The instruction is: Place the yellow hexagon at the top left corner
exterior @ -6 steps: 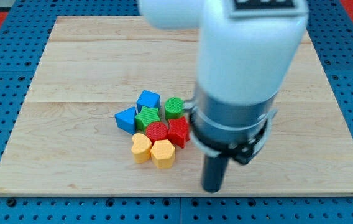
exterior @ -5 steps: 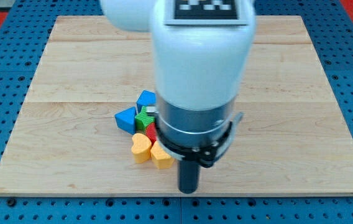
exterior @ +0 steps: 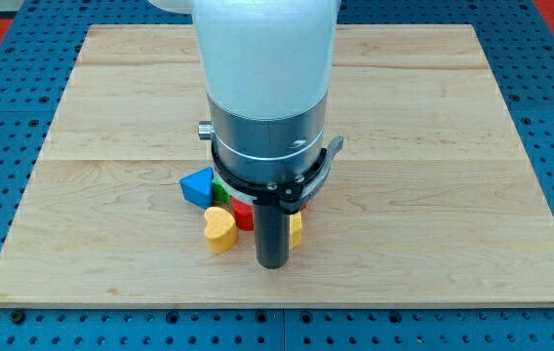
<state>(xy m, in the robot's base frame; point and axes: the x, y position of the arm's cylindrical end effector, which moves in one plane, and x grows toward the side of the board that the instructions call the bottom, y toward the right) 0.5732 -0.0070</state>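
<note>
Wooden board (exterior: 111,117) on blue pegboard. Tip (exterior: 273,263), bare rod, no fingers, swept leftward; now touching yellow hexagon (exterior: 296,230), mostly hidden behind rod, beside yellow heart (exterior: 219,230). Top-left corner far.

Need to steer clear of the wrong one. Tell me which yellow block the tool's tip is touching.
The yellow block peeking out on the view's right of my tip, mostly hidden behind the rod. The yellow heart sits apart, to the view's left.

The arm is showing a glossy white cylindrical housing, a grey metal collar with a black clamp ring, and a dark rod ending in my tip (exterior: 273,264).
</note>
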